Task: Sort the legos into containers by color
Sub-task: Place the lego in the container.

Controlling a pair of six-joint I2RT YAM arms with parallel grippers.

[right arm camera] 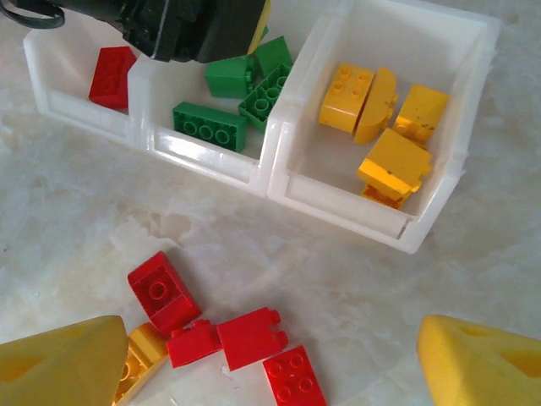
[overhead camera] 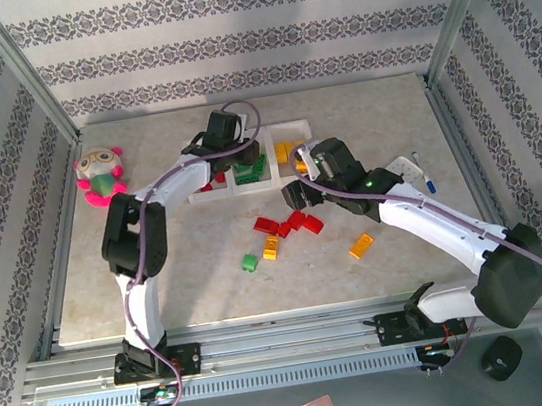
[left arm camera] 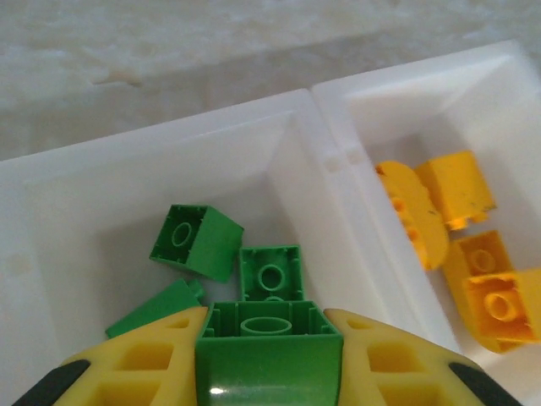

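Green lego (left arm camera: 269,359) is clamped in the left gripper (left arm camera: 267,320) above the middle compartment (left arm camera: 84,203), where other green legos (left arm camera: 196,241) lie. Right gripper (right arm camera: 270,342) hangs wide open over red legos (right arm camera: 161,292) at the tabletop's (right arm camera: 338,271) middle, likely choosing one.

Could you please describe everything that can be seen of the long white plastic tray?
The long white glossy plastic tray sits flat on the pale marbled tabletop, toward its far side. Thin walls split it into three square bins side by side: a red brick in the left, green bricks in the middle, yellow-orange bricks in the right. The left tool hangs over the middle bin, clamping another green brick.
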